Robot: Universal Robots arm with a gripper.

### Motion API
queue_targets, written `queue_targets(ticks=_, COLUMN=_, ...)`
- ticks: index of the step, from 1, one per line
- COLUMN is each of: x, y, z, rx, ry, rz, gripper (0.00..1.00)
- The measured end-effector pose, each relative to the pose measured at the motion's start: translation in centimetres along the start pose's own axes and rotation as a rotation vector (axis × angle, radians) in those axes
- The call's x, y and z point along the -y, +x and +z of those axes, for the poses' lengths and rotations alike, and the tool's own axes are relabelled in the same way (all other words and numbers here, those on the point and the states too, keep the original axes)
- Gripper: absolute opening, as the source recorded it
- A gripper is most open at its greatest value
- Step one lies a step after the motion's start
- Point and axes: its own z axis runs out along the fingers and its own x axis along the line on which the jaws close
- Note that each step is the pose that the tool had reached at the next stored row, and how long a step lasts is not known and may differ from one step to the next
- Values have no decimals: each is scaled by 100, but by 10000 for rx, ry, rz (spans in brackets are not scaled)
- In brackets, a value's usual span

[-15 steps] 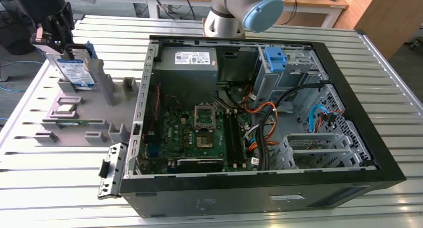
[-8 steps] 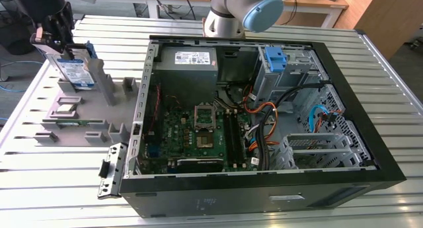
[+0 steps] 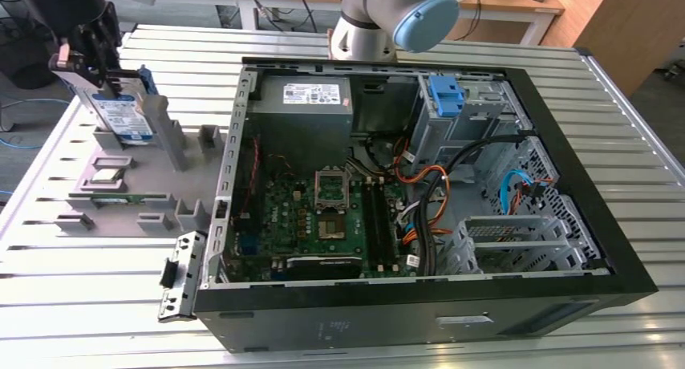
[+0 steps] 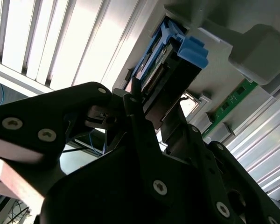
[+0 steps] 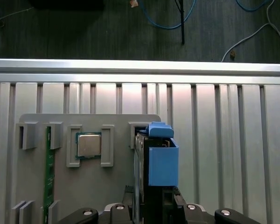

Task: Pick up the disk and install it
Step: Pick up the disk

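The disk (image 3: 121, 115), a silver drive with a white-and-blue label in a blue plastic bracket, stands on edge in a slot of the grey fixture (image 3: 134, 216) at the exterior view's left, outside the computer case. My black gripper (image 3: 105, 82) reaches down onto its upper edge. In the first wrist view the disk (image 5: 162, 161) runs between my fingers, with the gripper (image 5: 151, 207) closed against both faces. The second wrist view shows the disk (image 4: 175, 70) edge-on and a fingertip (image 4: 134, 100) pressed to its side.
The open computer case (image 3: 599, 184) lies on the slatted metal table (image 3: 86, 305). Inside are a grey power supply (image 3: 303, 96), a motherboard (image 3: 321, 208), a lone blue bracket (image 3: 444, 92) and a metal drive cage (image 3: 508, 241). The fixture also holds a processor chip (image 5: 88, 144) and a memory stick (image 5: 49, 172).
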Motion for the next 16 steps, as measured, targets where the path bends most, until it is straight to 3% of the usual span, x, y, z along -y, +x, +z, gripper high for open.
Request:
queue_targets(ticks=3, x=-1, y=-1, z=-5, rx=2, ry=26, rz=-4, gripper=42)
queue_targets(ticks=8, x=-5, y=-9, z=-87, rx=9, ry=28, rz=-5, gripper=42)
queue_targets(ticks=10, x=-6, y=-8, z=-87, rx=28, ry=96, rz=-15, gripper=42)
queue_targets(ticks=12, x=-8, y=-9, z=-85, rx=37, ry=247, rz=-35, gripper=42)
queue_targets(ticks=16, x=-10, y=-8, z=-85, rx=37, ry=288, rz=-41, gripper=42)
